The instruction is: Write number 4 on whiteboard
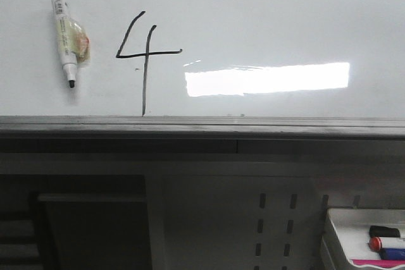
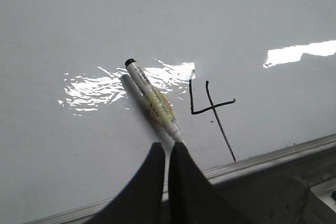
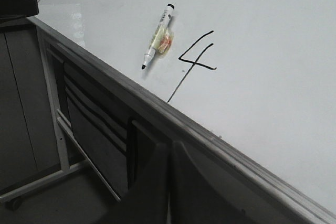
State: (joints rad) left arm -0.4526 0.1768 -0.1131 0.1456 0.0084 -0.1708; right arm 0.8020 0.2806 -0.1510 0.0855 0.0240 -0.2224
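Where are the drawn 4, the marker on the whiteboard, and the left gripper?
number 4 [image 1: 145,52], front view, where bar crosses stem.
marker [image 1: 65,37], front view, mid-barrel by the taped patch.
left gripper [image 2: 167,149], left wrist view, between the fingertips, jaws nearly together, holding nothing.

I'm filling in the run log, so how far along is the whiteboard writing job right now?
Done: the number 4 stands complete on the whiteboard, with slanted stroke, bar and long stem. The marker lies uncapped on the board beside it, released. In hand: nothing; the left gripper and the right gripper have their jaws closed and empty. Left: apparently nothing except perhaps capping the marker.
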